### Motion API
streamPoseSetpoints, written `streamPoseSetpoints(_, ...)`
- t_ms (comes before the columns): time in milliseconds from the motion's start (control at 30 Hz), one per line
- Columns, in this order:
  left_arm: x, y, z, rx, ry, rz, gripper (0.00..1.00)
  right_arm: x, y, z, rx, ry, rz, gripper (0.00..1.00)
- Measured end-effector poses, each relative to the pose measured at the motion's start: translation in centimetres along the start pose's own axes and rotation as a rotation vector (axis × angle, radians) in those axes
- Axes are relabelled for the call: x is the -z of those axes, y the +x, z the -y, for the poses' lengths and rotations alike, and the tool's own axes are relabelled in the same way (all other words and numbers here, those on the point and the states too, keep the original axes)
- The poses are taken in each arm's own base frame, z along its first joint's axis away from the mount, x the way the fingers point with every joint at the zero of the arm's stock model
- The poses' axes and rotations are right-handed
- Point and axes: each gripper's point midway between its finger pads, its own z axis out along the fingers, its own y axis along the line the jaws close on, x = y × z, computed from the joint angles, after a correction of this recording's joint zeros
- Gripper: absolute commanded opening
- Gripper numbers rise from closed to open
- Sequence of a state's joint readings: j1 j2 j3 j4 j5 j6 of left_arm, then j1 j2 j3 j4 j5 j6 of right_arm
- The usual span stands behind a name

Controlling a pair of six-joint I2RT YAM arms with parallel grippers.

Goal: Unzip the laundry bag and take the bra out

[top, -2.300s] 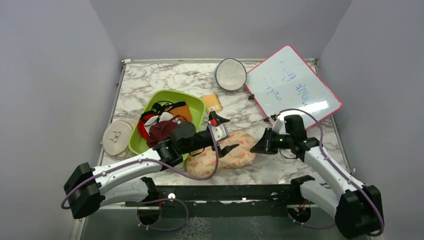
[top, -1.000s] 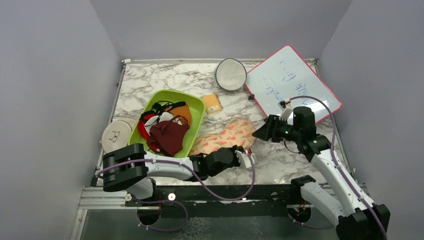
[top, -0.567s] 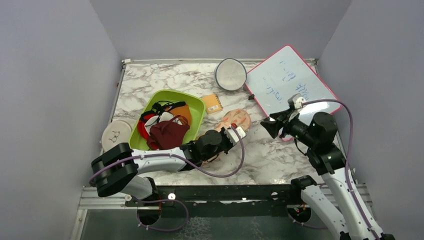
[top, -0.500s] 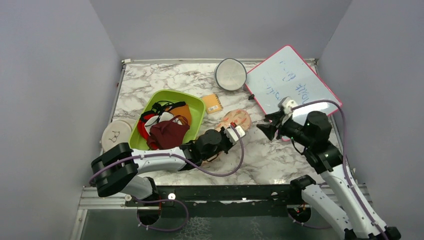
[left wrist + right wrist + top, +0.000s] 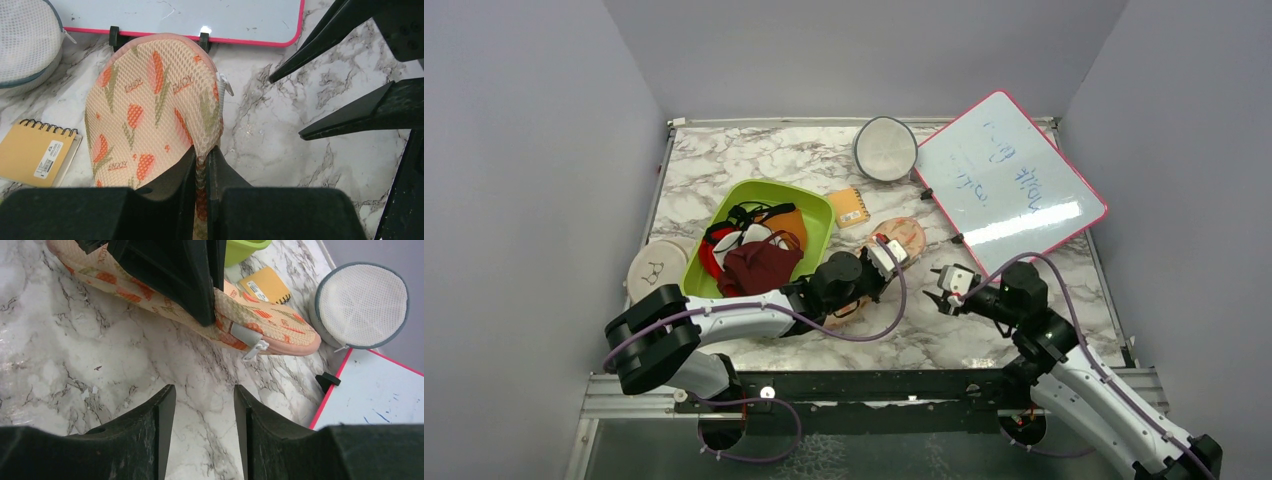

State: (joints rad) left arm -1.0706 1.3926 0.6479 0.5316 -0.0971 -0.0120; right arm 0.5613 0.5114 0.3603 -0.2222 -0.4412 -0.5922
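The laundry bag (image 5: 900,236) is a peach pouch with an orange and green print, held up above the marble near the whiteboard's foot. My left gripper (image 5: 880,262) is shut on its near edge, and the mesh fabric is pinched between the fingers (image 5: 187,170). The laundry bag (image 5: 145,100) fans out beyond the left gripper (image 5: 202,156). A grey zipper pull (image 5: 250,342) sticks out of the laundry bag (image 5: 272,325) at its side. My right gripper (image 5: 204,390) hovers open over bare marble just short of that pull. In the top view the right gripper (image 5: 940,286) is right of the bag. The bra is hidden.
A green bin (image 5: 822,203) with maroon, orange and white cloths stands left of the bag. A yellow notebook (image 5: 851,207) lies behind it. A pink-framed whiteboard (image 5: 1014,180) leans at the back right, beside a round grey-rimmed mesh disc (image 5: 885,148). Another round disc (image 5: 656,270) lies far left.
The right arm has risen a little over the table near the bag, its jaws now wider open. The left gripper has come down and closed on the bag's edge.
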Motion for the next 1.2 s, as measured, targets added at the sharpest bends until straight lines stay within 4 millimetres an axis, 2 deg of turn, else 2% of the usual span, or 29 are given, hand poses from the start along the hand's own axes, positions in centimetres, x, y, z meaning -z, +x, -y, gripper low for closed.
streamPoseSetpoints(200,0.0,0.0,0.2,0.014,0.012,0.001,0.0,-1.6,0.8,0.3,-0.042,-0.011,-0.021,0.39)
streamPoseSetpoints(367,-0.1,-0.2,0.2,0.023,0.019,0.004,0.0,-2.6,1.3,1.3,-0.11,0.007,-0.069,0.39)
streamPoseSetpoints(833,-0.3,-0.9,-0.6,0.056,0.021,0.019,0.0,-2.8,0.3,4.3,-0.189,0.175,-0.028,0.38)
streamPoseSetpoints(1200,-1.3,-0.7,0.1,0.082,0.066,0.003,0.0,-3.0,0.3,4.7,-0.186,0.189,-0.026,0.34)
